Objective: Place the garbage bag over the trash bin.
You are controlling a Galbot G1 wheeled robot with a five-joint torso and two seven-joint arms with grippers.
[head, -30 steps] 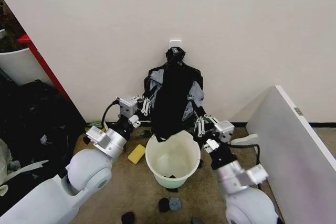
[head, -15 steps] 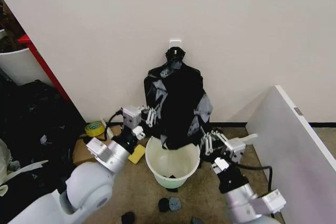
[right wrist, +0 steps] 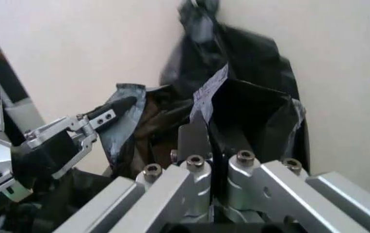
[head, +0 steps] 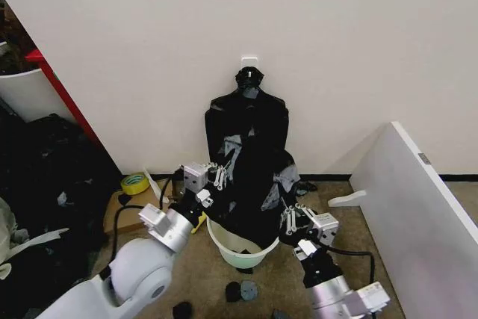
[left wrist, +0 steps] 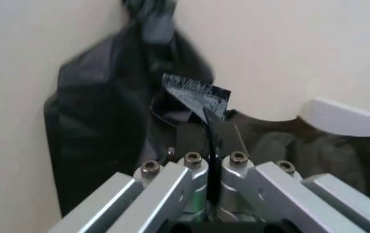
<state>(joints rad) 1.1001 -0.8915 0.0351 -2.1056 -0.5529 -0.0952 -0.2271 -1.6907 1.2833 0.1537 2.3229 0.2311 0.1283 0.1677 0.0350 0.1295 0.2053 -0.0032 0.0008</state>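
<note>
My right end effector (head: 293, 220) sits above the right rim of the bin (head: 228, 248), pinched tight on a fold of the bag (head: 254, 184); in my right wrist view that black film runs straight between the closed fingers (right wrist: 194, 141). My left end effector (head: 216, 175) is above the bin's left rim, a little higher, likewise clamped on the bag's edge, a thin strip of plastic caught between its pads in the left wrist view. The bag hangs between my two end effectors and droops into the bin's mouth, covering most of the opening; I cannot tell whether it is around the rim or merely lying inside it. The bin's back rim and interior are hidden by the plastic. Behind, against the wall, the bundle (head: 247, 113) of bags hangs from a hook (head: 249, 61). A tape roll (head: 134, 183) lies on the floor to the left. Compared with a second ago, both end effectors have come down but are still above the bin's rim, and the bag has come down off the bundle.
</note>
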